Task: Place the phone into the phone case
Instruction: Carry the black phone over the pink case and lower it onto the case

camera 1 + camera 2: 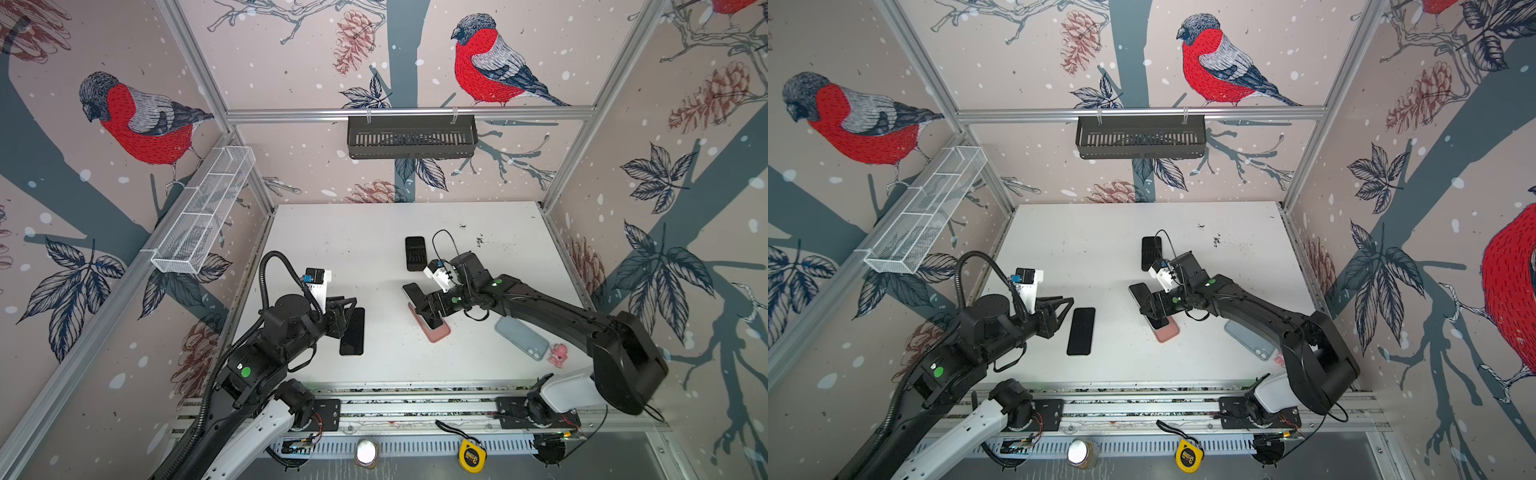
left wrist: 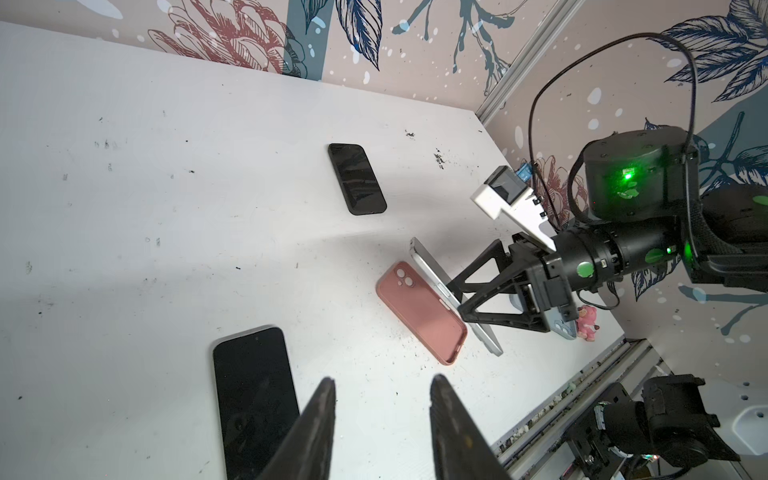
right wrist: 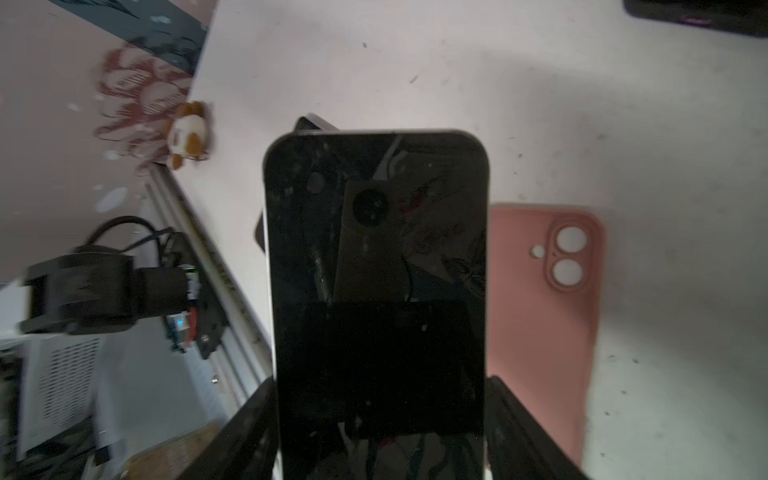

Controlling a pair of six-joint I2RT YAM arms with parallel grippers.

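Observation:
The phone [image 3: 376, 270], black-screened with a silver rim, is held across its width by my right gripper [image 3: 380, 395], whose jaws press both long edges. In both top views it hangs tilted over the pink phone case [image 1: 436, 332] [image 1: 1168, 331], which lies open side up on the white table. From the left wrist view the phone [image 2: 432, 274] stands on edge along the case [image 2: 424, 316]; whether they touch I cannot tell. My left gripper [image 2: 382, 386] [image 1: 351, 316] is open with nothing between its fingers, beside a second black phone [image 2: 253, 395] [image 1: 352, 332] lying flat.
A dark phone-shaped slab [image 1: 415, 252] lies further back. A blue-grey case [image 1: 521, 337] and a small pink toy [image 1: 557, 355] sit under the right arm. A yellow tape measure [image 1: 471, 456] lies below the front rail. Baskets hang on the left and back walls.

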